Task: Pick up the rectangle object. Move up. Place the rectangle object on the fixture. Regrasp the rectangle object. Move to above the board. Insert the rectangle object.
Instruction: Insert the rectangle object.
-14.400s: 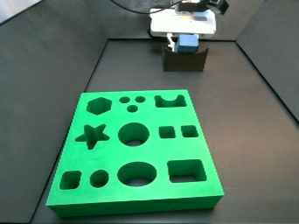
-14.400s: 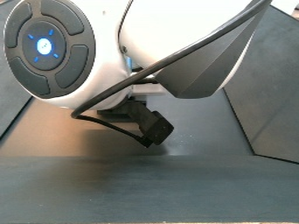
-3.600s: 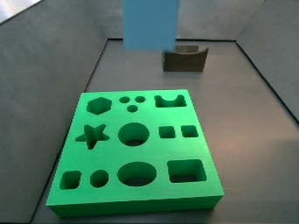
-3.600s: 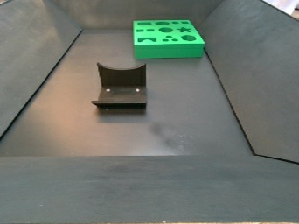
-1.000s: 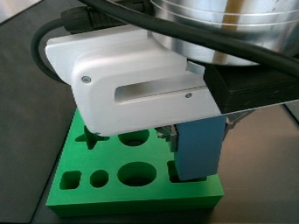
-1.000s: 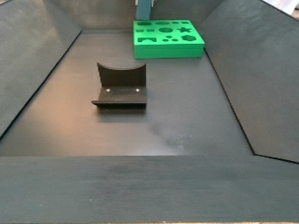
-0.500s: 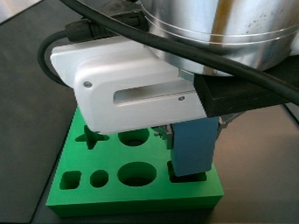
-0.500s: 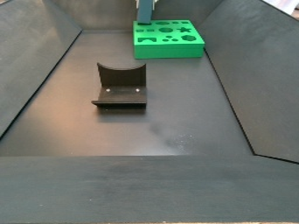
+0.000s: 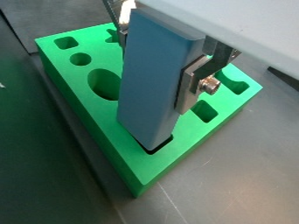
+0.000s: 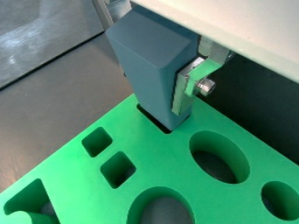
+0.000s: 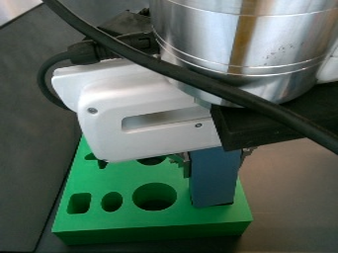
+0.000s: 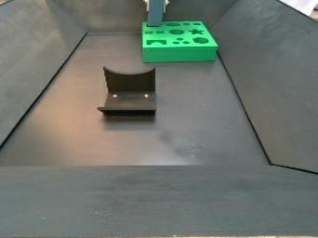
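Observation:
The rectangle object, a light blue-grey block, stands upright between the fingers of my gripper, which is shut on it. Its lower end sits in a rectangular cut-out near a corner of the green board. Both wrist views show this; the block meets the dark hole edge in the board. In a side view the arm fills most of the frame and the block reaches down into the board. The fixture stands apart, with nothing on it.
Other cut-outs lie beside the block: an oval and two small squares. Dark sloping walls enclose the black floor. The board lies at the far end in a side view, with the block above it.
The gripper has come down with the block over the last second. The block's lower end now sits lower, at the board's rectangular cut-out. The fixture and board have not moved.

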You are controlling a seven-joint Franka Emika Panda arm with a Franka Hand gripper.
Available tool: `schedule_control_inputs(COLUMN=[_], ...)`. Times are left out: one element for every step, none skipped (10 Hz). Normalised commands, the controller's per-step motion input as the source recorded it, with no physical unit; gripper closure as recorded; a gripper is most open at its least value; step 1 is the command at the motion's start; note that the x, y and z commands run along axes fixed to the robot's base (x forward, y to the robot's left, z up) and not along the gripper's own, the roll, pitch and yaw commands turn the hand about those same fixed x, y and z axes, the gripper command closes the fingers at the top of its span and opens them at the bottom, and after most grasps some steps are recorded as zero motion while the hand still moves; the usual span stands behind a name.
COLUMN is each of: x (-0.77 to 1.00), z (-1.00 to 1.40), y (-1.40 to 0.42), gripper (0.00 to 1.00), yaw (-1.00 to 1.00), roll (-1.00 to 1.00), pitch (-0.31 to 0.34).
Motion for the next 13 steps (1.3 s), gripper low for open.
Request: schedule_control_inputs(x=[0.0,0.12,0.14,0.13,0.01,0.02,0.0,0.01,0.07,0.17,0.22,0.21,0.24], z=[-0.13,-0.18,-0.14,-0.12,-0.21,-0.26,-0.31,-0.37,-0.41,-0.56,-0.7,-0.77,-0.78], y=[-0.04,0.0,0.0,0.0,0.0,0.0,-0.03,-0.11,-0.19,-0.33,-0.36,-0.36,-0.32], gripper=[1.0,1.0,1.0,1.0,1.0,1.0,1.0,1.0,1.0,1.0,1.0,1.0,1.0], yaw=[-0.15,-0.05,-0.05,-0.03,-0.02,0.0,0.0,0.0,0.08,0.1,0.06,0.1,0.16], roll=[0.06,0.12,0.14,0.16,0.14,0.18,0.25,0.32,0.42,0.34,0.26,0.21,0.21], pitch=[0.0,0.0,0.0,0.0,0.0,-0.001,-0.031,-0.031,-0.027,-0.043,-0.081,-0.114,-0.11])
